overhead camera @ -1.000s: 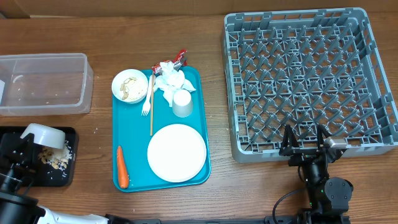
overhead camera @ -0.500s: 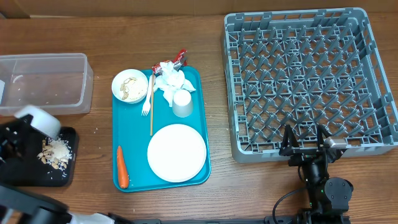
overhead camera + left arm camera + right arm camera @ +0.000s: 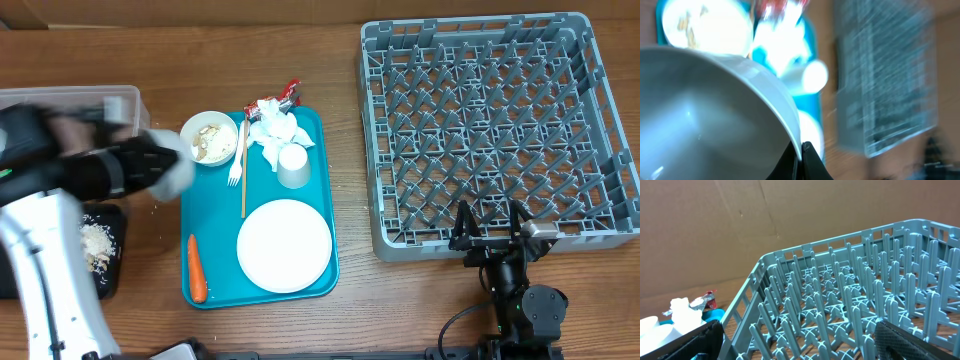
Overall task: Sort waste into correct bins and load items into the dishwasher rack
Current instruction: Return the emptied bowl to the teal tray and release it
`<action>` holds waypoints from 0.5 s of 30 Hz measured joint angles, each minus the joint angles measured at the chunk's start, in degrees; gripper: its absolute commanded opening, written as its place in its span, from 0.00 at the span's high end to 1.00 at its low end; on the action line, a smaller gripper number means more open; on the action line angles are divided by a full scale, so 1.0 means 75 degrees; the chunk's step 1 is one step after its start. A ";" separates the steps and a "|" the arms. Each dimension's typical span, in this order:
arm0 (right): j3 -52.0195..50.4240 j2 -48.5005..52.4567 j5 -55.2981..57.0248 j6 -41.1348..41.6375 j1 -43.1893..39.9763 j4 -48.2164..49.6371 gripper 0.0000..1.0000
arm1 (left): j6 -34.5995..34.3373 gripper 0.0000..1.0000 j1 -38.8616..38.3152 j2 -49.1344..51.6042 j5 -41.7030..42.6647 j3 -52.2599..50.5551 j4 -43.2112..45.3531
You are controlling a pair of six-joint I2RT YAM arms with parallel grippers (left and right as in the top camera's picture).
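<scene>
My left gripper (image 3: 801, 155) pinches the rim of a white bowl (image 3: 700, 115), motion-blurred just left of the teal tray (image 3: 205, 215). My right gripper (image 3: 490, 228) is spread wide before the dishwasher rack (image 3: 500, 120). The foil wrapper's (image 3: 291, 93) print is too small to read.

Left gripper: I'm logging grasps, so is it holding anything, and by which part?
The left gripper holds a white bowl, its fingers pinched on the bowl's rim.

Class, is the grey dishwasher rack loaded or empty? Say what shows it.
Empty. From overhead, the dishwasher rack shows only bare pegs and grid floor; the plate and cup sit on the teal tray.
</scene>
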 measured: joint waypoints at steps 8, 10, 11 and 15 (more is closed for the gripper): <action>0.0000 0.0000 0.0000 -0.0003 0.0000 -0.0006 0.00 | -0.2253 0.96 -0.3389 0.0009 -0.4558 -0.0035 -0.0306; 0.0000 0.0000 0.0000 -0.0003 0.0000 -0.0006 0.00 | -0.2699 0.96 -0.3684 0.0064 -0.5056 -0.0067 -0.0376; 0.0000 0.0000 0.0003 0.0000 0.0000 0.0000 0.00 | -0.2876 0.96 -0.3759 0.0119 -0.5222 -0.0105 -0.0402; 0.0000 0.0000 0.0000 -0.0003 0.0000 -0.0006 0.00 | -0.3389 0.96 -0.3838 0.0548 -0.5622 -0.0484 -0.0297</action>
